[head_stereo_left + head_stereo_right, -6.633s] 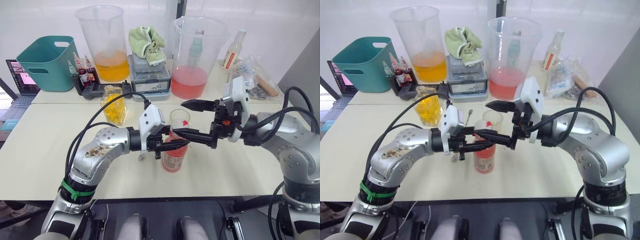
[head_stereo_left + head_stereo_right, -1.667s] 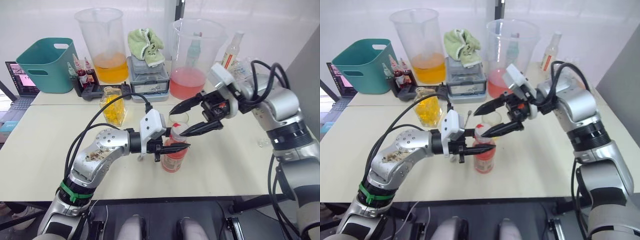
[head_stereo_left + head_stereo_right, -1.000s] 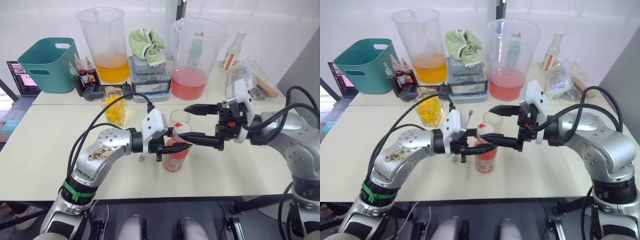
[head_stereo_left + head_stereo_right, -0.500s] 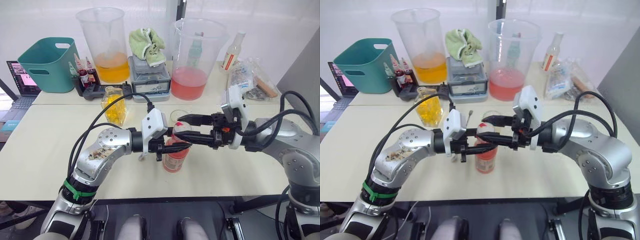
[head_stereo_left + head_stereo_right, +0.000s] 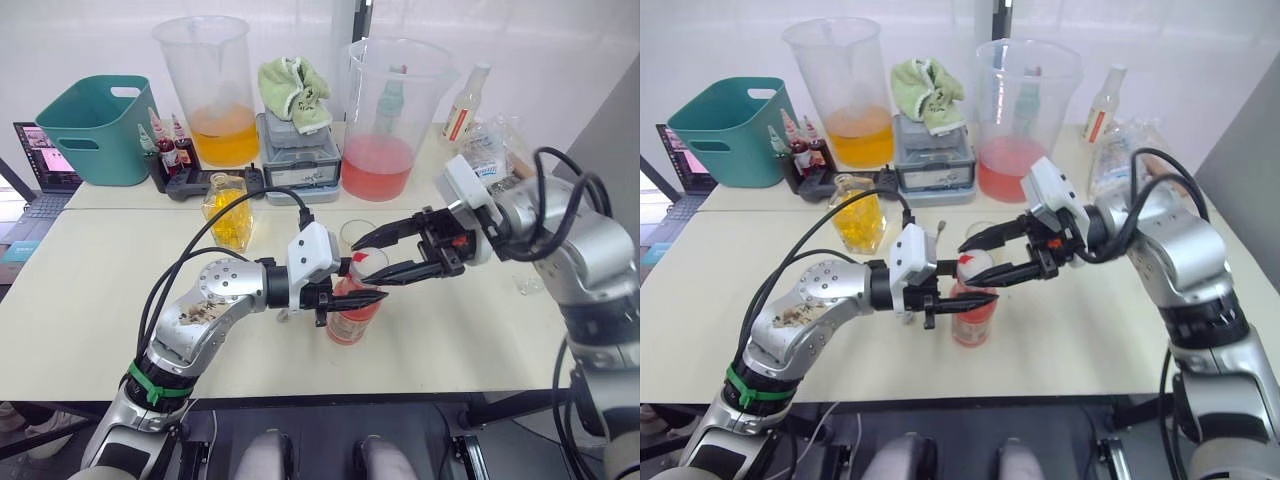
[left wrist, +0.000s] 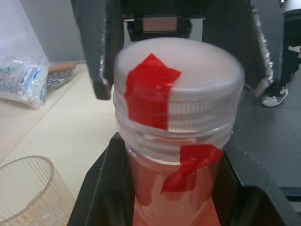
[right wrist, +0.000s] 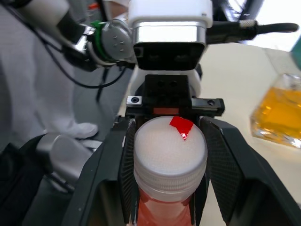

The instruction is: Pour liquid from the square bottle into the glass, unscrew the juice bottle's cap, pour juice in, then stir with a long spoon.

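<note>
Nearest the counter's (image 5: 90, 330) front edge, the left gripper (image 5: 352, 297) has its jaws clenched on the neck of the juice bottle (image 5: 349, 312), just under the white cap (image 6: 178, 77); the bottle stands upright on the counter, and the hold reads as a brace so the body cannot turn while the cap is worked. The right gripper (image 5: 378, 258) comes in from the opposite side with jaws closed on the cap; from the right wrist view the pads flank the cap, so I judge it gripped. Red tape strips run over the cap and down onto the threads, likely a marker for rotation. Cap looks fully seated, so the unscrewing is the step in hand. Just behind the bottle stands the glass (image 5: 358, 236), clear and upright, close enough that a short tilt would reach it once the cap is off. Farther back and to the left, the square bottle (image 5: 226, 212) with its yellow liquid sits on the counter, well apart from both grippers. Along the rear: a teal bin (image 5: 97, 127), two big beakers, one orange (image 5: 213, 88) and one pink (image 5: 386, 115), and a grey box with a green cloth (image 5: 293, 88) on top
</note>
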